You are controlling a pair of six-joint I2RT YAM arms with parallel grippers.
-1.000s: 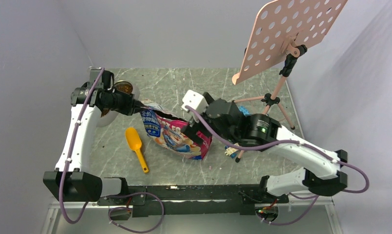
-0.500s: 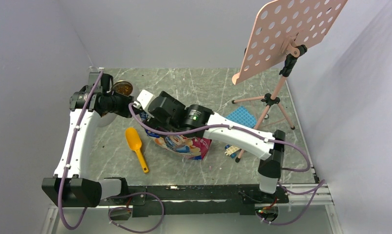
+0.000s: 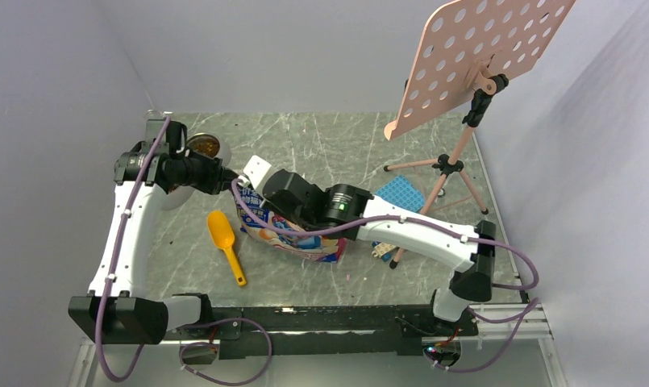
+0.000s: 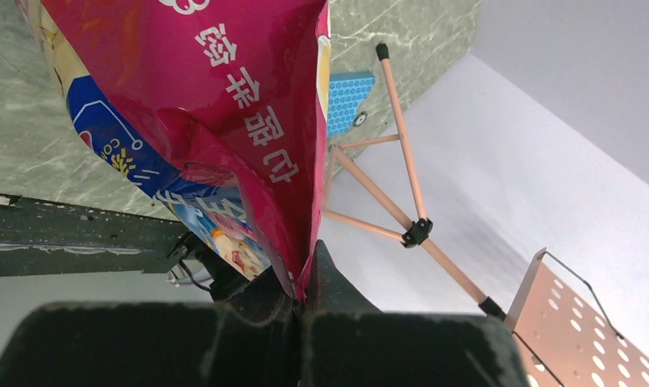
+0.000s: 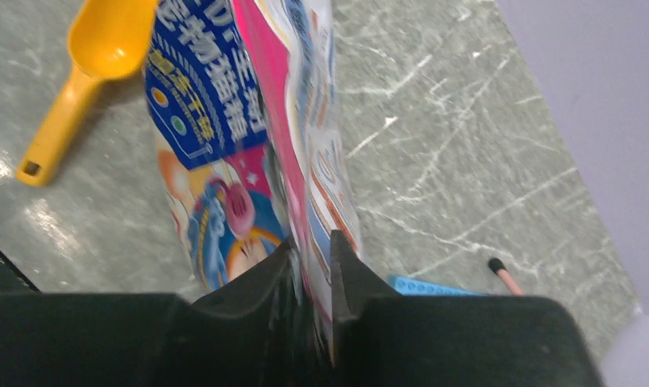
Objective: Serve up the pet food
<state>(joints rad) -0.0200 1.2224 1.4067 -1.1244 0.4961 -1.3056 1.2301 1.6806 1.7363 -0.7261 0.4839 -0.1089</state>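
Note:
The glossy pink cartoon-printed pouch [image 3: 301, 235] lies tilted on the marble table, its top corner raised to the left. My left gripper [image 3: 228, 179] is shut on that top edge; the left wrist view shows the pink film [image 4: 224, 121] pinched between the jaws [image 4: 303, 297]. My right gripper [image 3: 247, 193] sits just beside the left one. In the right wrist view it [image 5: 313, 278] is shut on the pouch's edge [image 5: 224, 121]. The pet food inside the pouch is hidden. A steel bowl [image 3: 204, 146] behind the left gripper shows brown contents.
An orange-yellow scoop [image 3: 224, 240] [image 5: 95, 64] lies left of the pouch. A pink perforated music stand [image 3: 474, 64] rises at the back right, its tripod legs [image 3: 434, 173] reaching toward the pouch. A blue studded plate [image 3: 400, 193] [image 4: 347, 101] lies by the legs.
My right arm swung left from the pouch's right side to its upper-left edge, and its jaws closed there. The left gripper kept its hold and barely moved.

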